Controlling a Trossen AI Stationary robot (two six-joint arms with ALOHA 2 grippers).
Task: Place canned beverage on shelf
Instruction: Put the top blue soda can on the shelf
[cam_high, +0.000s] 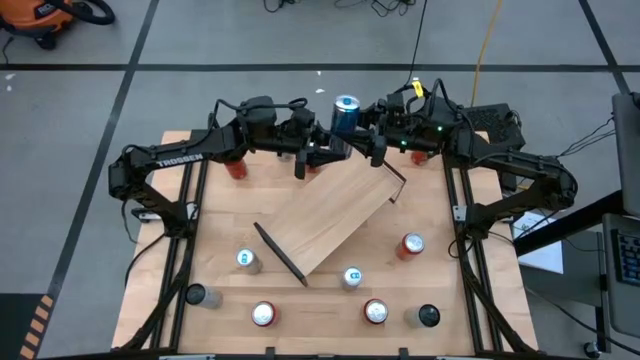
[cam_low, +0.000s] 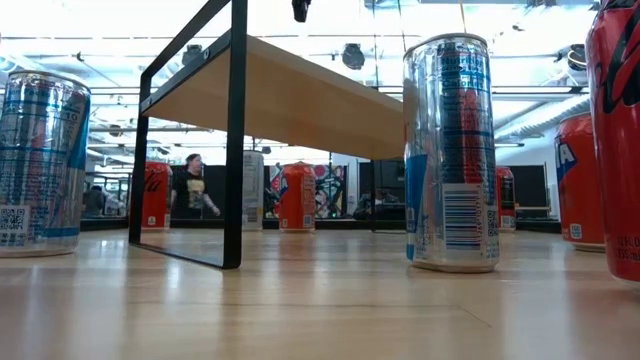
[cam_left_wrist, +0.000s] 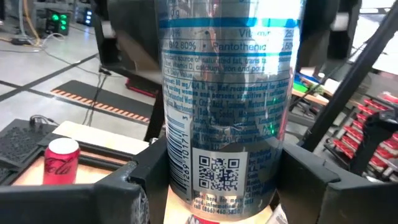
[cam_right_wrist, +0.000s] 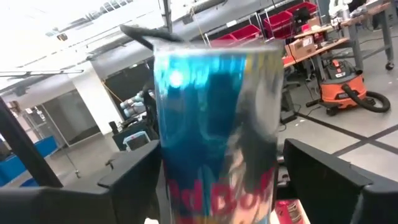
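The left gripper (cam_high: 318, 150) clamps the blue-and-silver Red Bull can (cam_high: 345, 113) between its fingers (cam_left_wrist: 134, 180), holding it upright above the far table edge. The right gripper (cam_high: 372, 140) sits on the opposite side of the can with its fingers (cam_right_wrist: 323, 168) standing apart from the can wall, so it is judged released. The shelf (cam_high: 330, 215) lies just inboard of both grippers with nothing on its board; by this judgement transfer is done and placement remains.

Wooden tabletop (cam_high: 330, 330) with shelf (cam_high: 330, 215) and cans.
The shelf stands diagonally at centre; upright cans (cam_high: 375, 312) stand scattered around it.
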